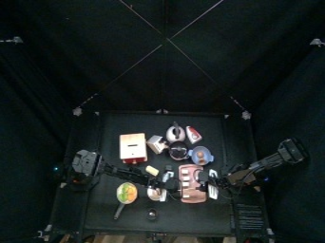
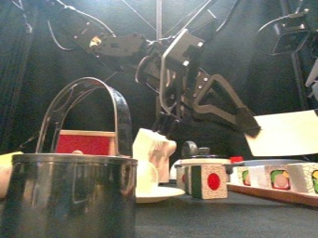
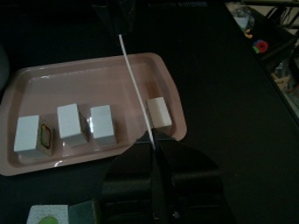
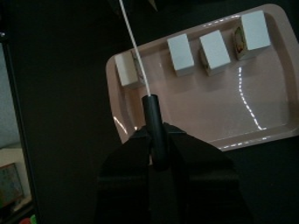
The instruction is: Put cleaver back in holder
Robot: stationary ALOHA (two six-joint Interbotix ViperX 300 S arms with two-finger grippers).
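The cleaver (image 4: 132,52) is held edge-on above the pink tray (image 4: 233,122) of white blocks, and its dark handle is clamped between the jaws of the right end effector (image 4: 158,175). The left end effector (image 3: 158,188) is brought in from the tray's other side with the same thin blade line running up from it, but whether its jaws are closed on anything cannot be told. The holder (image 1: 132,144) is left standing on the counter (image 1: 114,123), well apart from the cleaver.
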